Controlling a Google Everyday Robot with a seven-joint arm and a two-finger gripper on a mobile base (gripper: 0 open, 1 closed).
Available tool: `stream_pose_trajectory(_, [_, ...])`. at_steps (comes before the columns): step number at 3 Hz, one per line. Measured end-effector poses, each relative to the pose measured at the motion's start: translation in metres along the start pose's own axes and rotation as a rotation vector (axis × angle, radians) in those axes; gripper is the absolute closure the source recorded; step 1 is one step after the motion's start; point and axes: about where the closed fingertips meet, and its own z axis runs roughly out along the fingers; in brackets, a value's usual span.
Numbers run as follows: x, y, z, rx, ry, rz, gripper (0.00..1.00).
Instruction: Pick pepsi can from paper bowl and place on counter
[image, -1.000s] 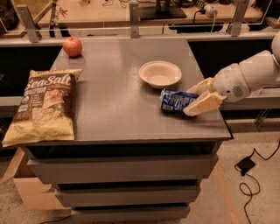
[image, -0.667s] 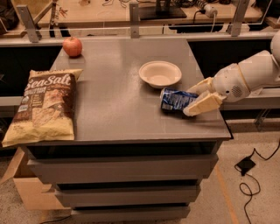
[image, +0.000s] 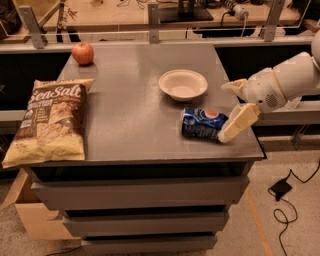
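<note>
Camera view: the paper bowl (image: 183, 85) sits empty on the grey desk (image: 131, 107), and the pepsi can (image: 201, 123) lies on its side on the desk just in front of it, close to the front right corner. The pincer (image: 226, 111) is at the can's right end, fingers (image: 240, 120) spread open, the lower one touching the can. Open desk runs leftward from the can to the chip bag (image: 50, 122) at the left edge.
</note>
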Motion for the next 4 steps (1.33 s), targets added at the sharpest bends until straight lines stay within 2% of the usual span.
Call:
stream_pose_trajectory(3, [-0.007, 0.001, -0.047, 0.122, 0.002, -0.042, 0.00])
stream_pose_trajectory(4, [-0.006, 0.002, -0.072, 0.188, -0.003, -0.044, 0.00])
